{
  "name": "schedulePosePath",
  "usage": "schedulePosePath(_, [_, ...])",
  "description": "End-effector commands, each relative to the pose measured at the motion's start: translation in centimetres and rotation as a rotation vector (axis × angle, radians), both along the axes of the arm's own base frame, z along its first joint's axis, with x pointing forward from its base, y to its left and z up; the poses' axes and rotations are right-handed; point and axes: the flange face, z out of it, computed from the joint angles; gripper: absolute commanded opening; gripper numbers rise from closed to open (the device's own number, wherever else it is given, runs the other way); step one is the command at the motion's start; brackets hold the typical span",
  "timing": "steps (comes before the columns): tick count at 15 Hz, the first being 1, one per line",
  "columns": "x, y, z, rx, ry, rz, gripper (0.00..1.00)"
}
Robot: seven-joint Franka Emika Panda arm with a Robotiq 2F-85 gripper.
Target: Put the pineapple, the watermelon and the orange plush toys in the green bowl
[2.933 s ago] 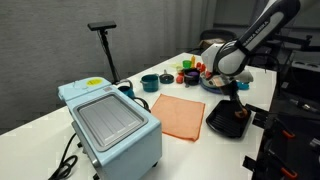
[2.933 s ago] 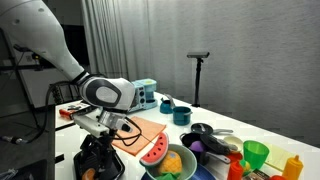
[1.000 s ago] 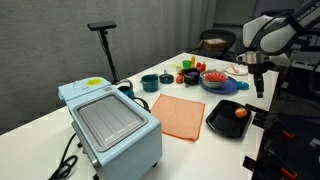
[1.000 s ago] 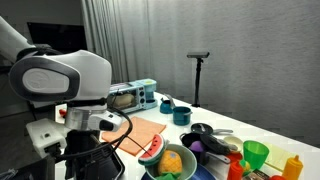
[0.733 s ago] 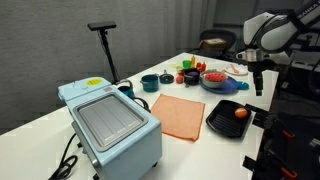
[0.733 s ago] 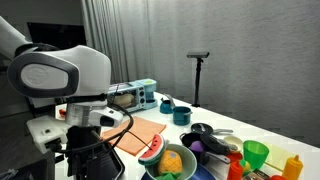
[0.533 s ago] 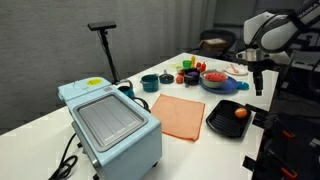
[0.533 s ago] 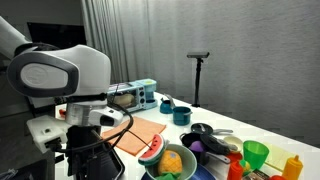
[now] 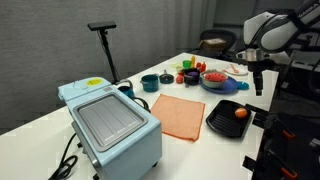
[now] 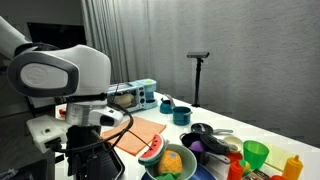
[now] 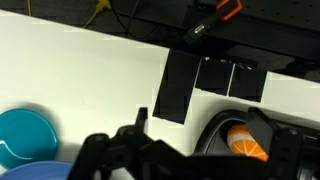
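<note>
Off the surface's (image 9: 40, 122) edge by the black tray (image 9: 222, 122), tool (image 9: 258, 88) hangs high; earlier it sat low over that tray. Opening: full. Orange (image 9: 240, 112) lies in tray.

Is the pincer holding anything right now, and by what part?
Nothing shows in it. The pincer hangs bare beside the black tray, where the orange lies apart from it.

A lab: grey curtains (image 10: 130, 40), camera stand (image 9: 104, 45), white table (image 9: 40, 118).
</note>
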Motion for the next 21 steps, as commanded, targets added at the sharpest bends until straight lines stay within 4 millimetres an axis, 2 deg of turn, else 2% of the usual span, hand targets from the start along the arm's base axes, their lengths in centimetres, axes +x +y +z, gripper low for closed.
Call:
schedulePosePath(1, [0.0, 0.0, 0.0, 0.0, 0.001, 0.0, 1.0])
schedulePosePath(3, [0.4, -0.2, -0.3, 0.017, -0.018, -0.013, 1.0])
schedulePosePath(6, [2.1, 0.4, -1.2, 0.096, -0.048, 0.024, 1.0])
schedulePosePath(8, [1.5, -0.6, -0.9, 0.13, -0.073, 0.072, 1.0])
schedulePosePath(11, [1.1, -1.4, -2.0, 0.206, -0.036, 0.141, 1.0])
schedulePosePath(14, [0.7, -1.4, -2.6, 0.33, -0.029, 0.201, 1.0])
schedulePosePath(21, [1.2, -2.0, -3.2, 0.355, -0.045, 0.227, 1.0])
